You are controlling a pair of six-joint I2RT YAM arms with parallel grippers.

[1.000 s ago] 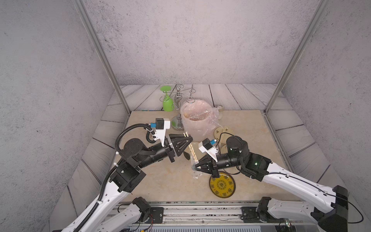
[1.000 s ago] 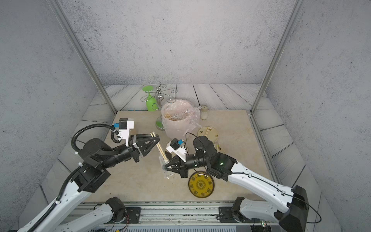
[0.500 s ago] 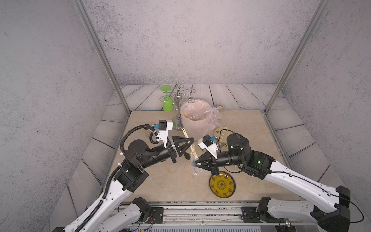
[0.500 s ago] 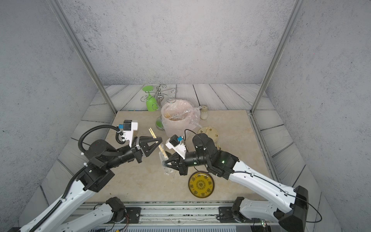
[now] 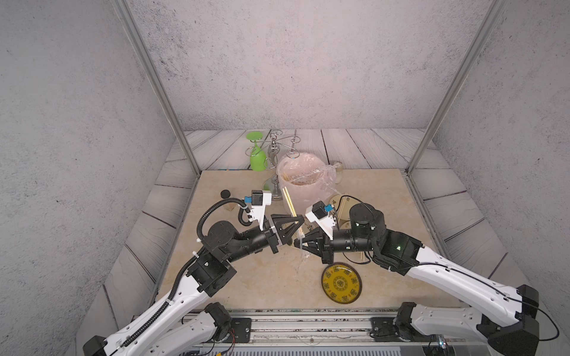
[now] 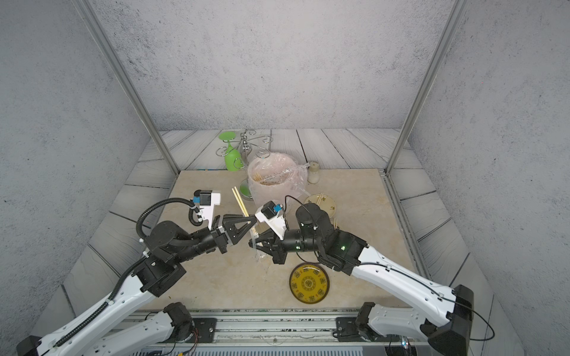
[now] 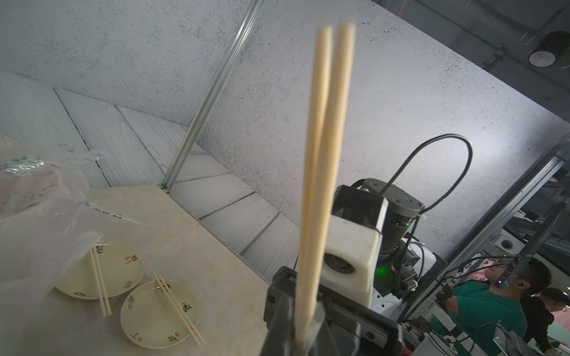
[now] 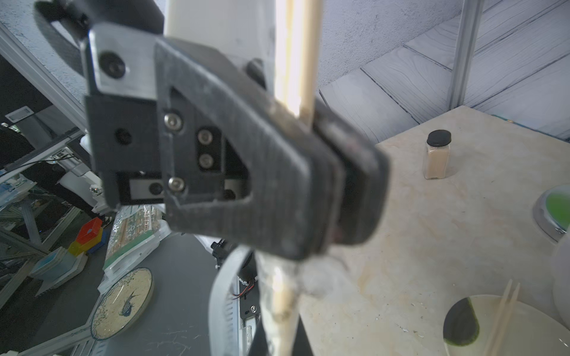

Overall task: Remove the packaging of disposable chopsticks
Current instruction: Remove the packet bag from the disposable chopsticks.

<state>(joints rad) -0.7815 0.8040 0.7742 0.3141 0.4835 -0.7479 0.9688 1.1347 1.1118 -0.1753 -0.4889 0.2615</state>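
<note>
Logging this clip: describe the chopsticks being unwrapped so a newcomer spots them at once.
On the table, look in front of the pink bag, where the left hand and right hand meet. The chopsticks stick up between them, gripped by the left, lower end in a clear sleeve pinched by the right. Other pairs lie flat on plates.

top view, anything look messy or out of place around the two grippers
Only the packaging: it hangs crumpled and partly pulled off at the right gripper, while the disposable chopsticks stick out bare past the left gripper. That fits unwrapping in progress; nothing looks spilled or broken.
</note>
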